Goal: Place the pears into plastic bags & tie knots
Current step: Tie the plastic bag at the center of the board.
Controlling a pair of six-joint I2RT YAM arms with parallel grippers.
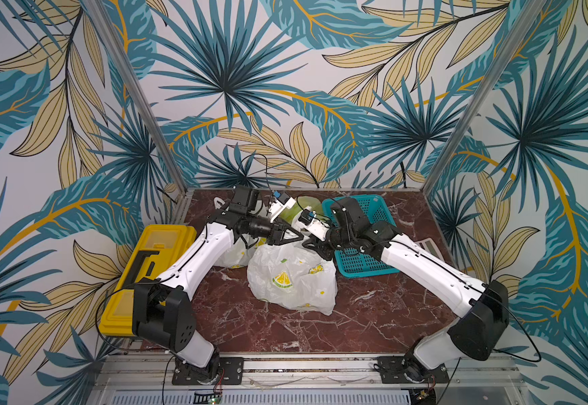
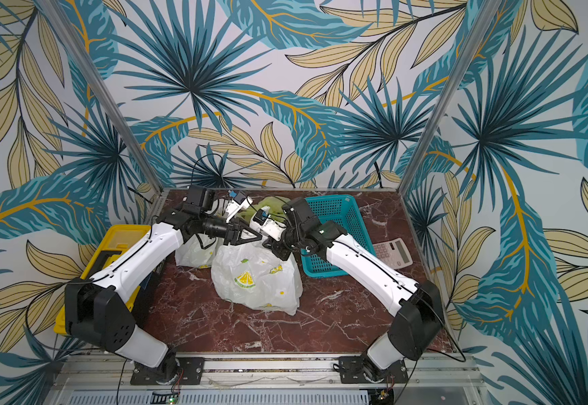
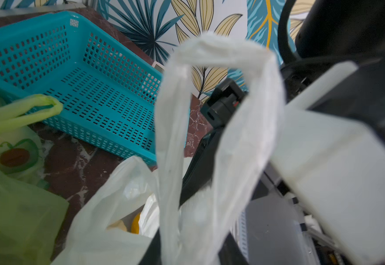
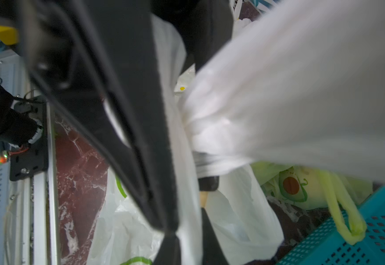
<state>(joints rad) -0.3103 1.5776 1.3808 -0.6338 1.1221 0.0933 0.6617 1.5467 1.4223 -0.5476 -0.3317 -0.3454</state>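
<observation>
The white bag (image 1: pixel 291 277) bears yellow lemon slices; a second bag (image 1: pixel 229 257) is white too. The green bag (image 3: pixel 14 206) shows an avocado print. The basket (image 1: pixel 362 261) is teal, the toolbox (image 1: pixel 170 238) yellow with a black handle, the table (image 1: pixel 285 329) dark red marble veined white.

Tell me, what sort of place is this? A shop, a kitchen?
Most likely a robot test booth, not a shop: two robot arms are bolted to a metal rail, leaf-print panels box the table in, and a white bag and blue basket sit out like practice props.
</observation>
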